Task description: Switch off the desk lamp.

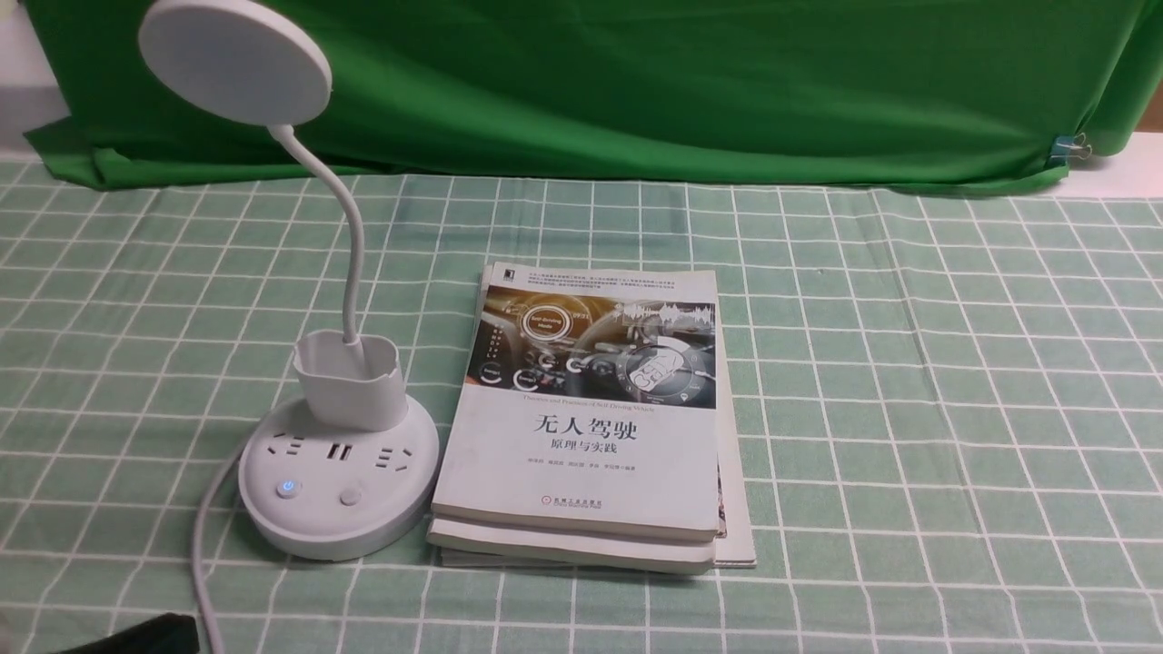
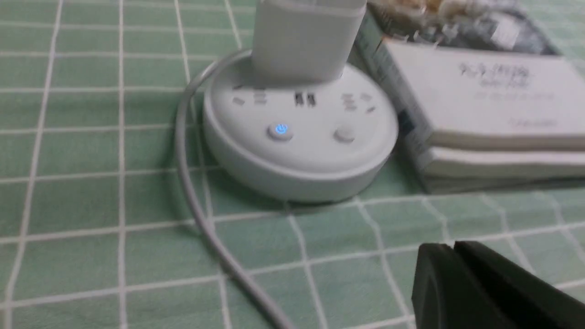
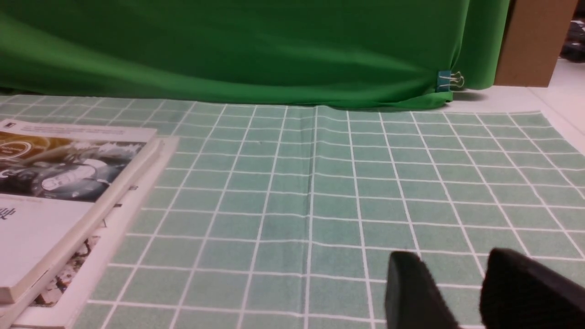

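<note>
The white desk lamp (image 1: 338,463) stands at the left of the table: disc head (image 1: 234,60), bent neck, cup holder, round base with sockets and two buttons. The left button (image 1: 288,488) glows blue; the right button (image 1: 350,497) is plain. The base also shows in the left wrist view (image 2: 301,137), with the lit button (image 2: 279,130). My left gripper (image 2: 454,249) is shut and empty, low over the cloth a short way in front of the base; a dark part of it shows at the front view's bottom edge (image 1: 136,634). My right gripper (image 3: 450,262) is open and empty over bare cloth.
A stack of books (image 1: 591,409) lies right beside the lamp base, also seen in the right wrist view (image 3: 55,192). The lamp's white cable (image 1: 202,545) runs toward the front edge. A green curtain (image 1: 636,82) hangs behind the checked green tablecloth (image 1: 909,409).
</note>
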